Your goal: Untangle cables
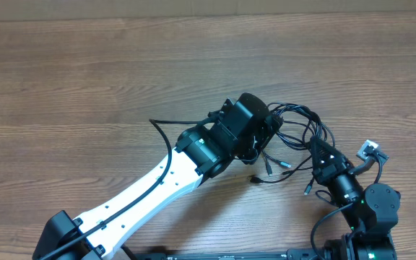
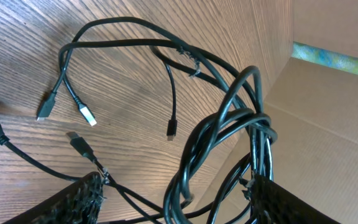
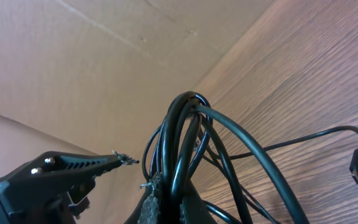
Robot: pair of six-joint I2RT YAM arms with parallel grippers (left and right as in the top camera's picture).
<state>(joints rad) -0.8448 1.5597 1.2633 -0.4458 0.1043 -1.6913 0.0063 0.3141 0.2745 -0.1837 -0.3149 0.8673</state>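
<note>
Wood-grain table (image 1: 85,72) beside cardboard wall (image 3: 73,62); left hand (image 2: 179,196) wide apart around cables (image 2: 258,134), right hand (image 3: 168,194) tight on them.

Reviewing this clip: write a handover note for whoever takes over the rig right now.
Left gripper: open, one finger on each side of the knotted cables, not clamped on them.
Right gripper: shut on the cables.
Cables: bunched between the two grippers, right of centre above the table in the overhead view. Several plug ends hang loose above the wood.
Done: one side of the bundle is gripped.
Left: the loops are twisted together and no cord has been separated yet.
</note>
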